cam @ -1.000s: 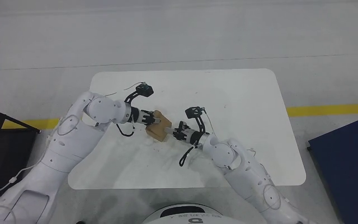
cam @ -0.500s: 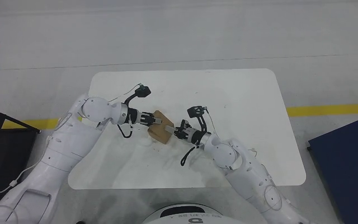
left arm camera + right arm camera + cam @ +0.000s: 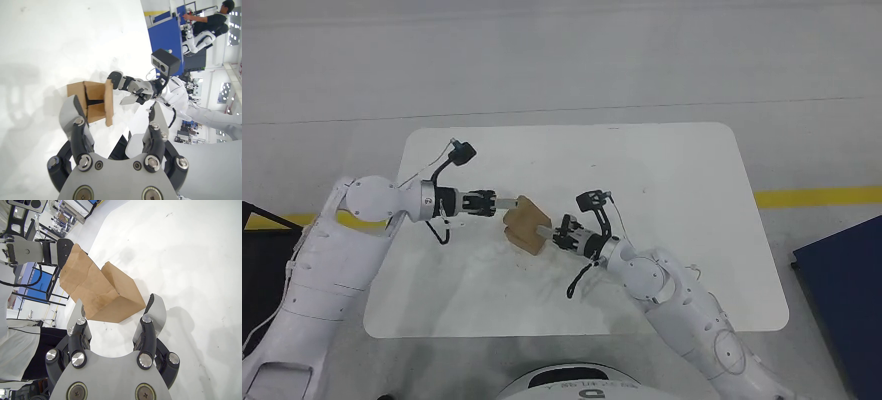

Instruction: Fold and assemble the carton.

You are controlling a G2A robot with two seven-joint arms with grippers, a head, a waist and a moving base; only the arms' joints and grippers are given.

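We list the carton [image 3: 105, 294]: plain brown cardboard, unprinted. We list the table [image 3: 672, 180]: white, with small dark specks. We list the left gripper [image 3: 504, 203] and right gripper [image 3: 554, 236]: silver-grey, black linkages, black dimpled pads [image 3: 64, 250]. We list the floor [image 3: 562, 60]: pale grey, with a yellow stripe [image 3: 817, 196]. We list the panel [image 3: 847, 290]: blue.

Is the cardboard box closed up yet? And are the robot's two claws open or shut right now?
carton: partly folded, resting on the table, flaps at one end not closed.
left gripper: open, backed off from the carton.
right gripper: open, fingers either side of the carton's other end.
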